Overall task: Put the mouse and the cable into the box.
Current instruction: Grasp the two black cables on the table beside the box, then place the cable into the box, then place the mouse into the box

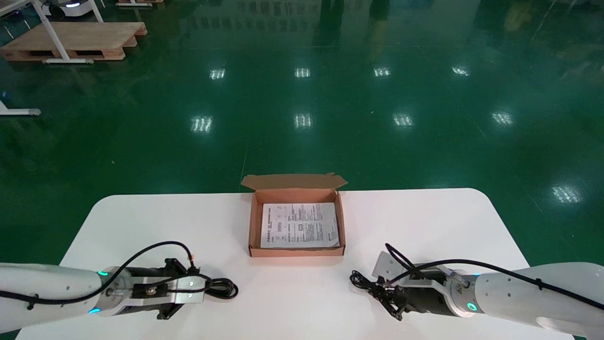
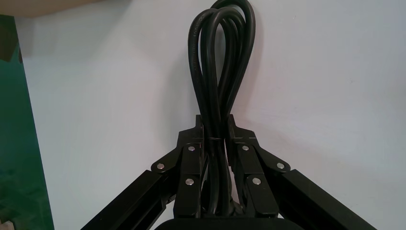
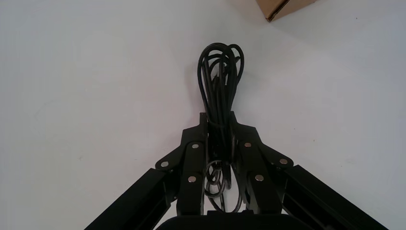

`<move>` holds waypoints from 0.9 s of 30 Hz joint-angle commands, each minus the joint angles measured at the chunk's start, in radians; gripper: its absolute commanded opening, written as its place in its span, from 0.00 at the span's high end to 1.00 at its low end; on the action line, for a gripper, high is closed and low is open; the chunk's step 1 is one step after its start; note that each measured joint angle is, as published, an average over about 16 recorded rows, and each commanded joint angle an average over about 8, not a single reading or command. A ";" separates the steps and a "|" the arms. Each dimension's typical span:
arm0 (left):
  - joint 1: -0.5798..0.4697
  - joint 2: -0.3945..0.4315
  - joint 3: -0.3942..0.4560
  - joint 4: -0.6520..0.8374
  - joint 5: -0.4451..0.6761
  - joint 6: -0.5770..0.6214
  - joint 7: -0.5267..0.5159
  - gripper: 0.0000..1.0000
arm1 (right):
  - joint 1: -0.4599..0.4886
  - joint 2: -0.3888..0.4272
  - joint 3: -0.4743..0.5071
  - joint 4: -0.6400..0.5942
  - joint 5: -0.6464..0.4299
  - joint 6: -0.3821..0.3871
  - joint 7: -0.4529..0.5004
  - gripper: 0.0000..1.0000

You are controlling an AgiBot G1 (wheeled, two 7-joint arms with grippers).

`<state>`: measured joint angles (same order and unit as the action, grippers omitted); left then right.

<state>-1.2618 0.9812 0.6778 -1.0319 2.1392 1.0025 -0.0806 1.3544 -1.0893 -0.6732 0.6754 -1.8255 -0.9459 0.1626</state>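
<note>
Looking down from the head camera, the open cardboard box (image 1: 255, 222) sits at the far middle of the white desk (image 1: 141, 226). Its lid flap is raised on the far side, and a printed sheet (image 1: 300, 225) lies flat inside, with text too small to read. Near the front edge, the left gripper (image 1: 207, 286) and the right gripper (image 1: 380, 289) are low at the desk, well apart, both short of the box. Only the wrist views make the grips plain. The left jaws are pressed onto a coiled thick black cable (image 2: 222, 57), whose loop sticks out past the tips over the desk. The right jaws pinch a bundle of thinner black cord (image 3: 220, 72), with a corner of the box beyond it.
</note>
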 commanded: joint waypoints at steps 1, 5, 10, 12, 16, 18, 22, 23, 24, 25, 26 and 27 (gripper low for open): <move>0.000 0.000 0.000 0.000 0.000 0.000 0.000 1.00 | 0.000 0.000 0.000 0.000 0.000 0.000 0.000 1.00; 0.000 0.000 0.000 0.000 0.000 0.000 0.000 1.00 | 0.000 0.000 0.000 0.000 0.000 0.000 0.000 1.00; -0.002 -0.001 -0.001 0.000 0.000 -0.001 -0.001 1.00 | 0.001 0.001 0.001 0.001 0.001 0.000 0.000 1.00; -0.013 -0.006 -0.008 -0.003 -0.003 -0.005 -0.001 1.00 | 0.009 0.010 0.007 0.005 0.006 0.001 0.003 1.00; -0.066 -0.025 -0.039 -0.016 -0.026 -0.012 -0.003 1.00 | 0.043 0.056 0.037 0.026 0.025 0.011 0.013 1.00; -0.106 -0.029 -0.059 -0.024 -0.050 -0.015 0.005 1.00 | 0.073 0.091 0.059 0.043 0.036 0.022 0.022 1.00; -0.169 0.005 -0.081 -0.017 -0.112 -0.030 0.066 1.00 | 0.142 0.146 0.096 0.079 0.040 0.057 0.035 1.00; -0.177 0.022 -0.083 -0.007 -0.127 -0.040 0.091 1.00 | 0.160 0.155 0.103 0.087 0.038 0.066 0.036 1.00; -0.184 0.045 -0.083 0.008 -0.143 -0.052 0.119 1.00 | 0.179 0.162 0.110 0.095 0.037 0.075 0.038 1.00; -0.190 0.069 -0.083 0.027 -0.159 -0.065 0.149 1.00 | 0.198 0.168 0.115 0.104 0.034 0.082 0.039 1.00; -0.193 0.094 -0.082 0.050 -0.173 -0.080 0.179 1.00 | 0.215 0.173 0.120 0.112 0.032 0.087 0.040 1.00; -0.196 0.122 -0.080 0.075 -0.186 -0.097 0.212 1.00 | 0.231 0.176 0.125 0.121 0.031 0.090 0.043 1.00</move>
<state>-1.4551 1.1027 0.6005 -0.9499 1.9644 0.9037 0.1308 1.5727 -0.9188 -0.5532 0.7935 -1.7908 -0.8658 0.2078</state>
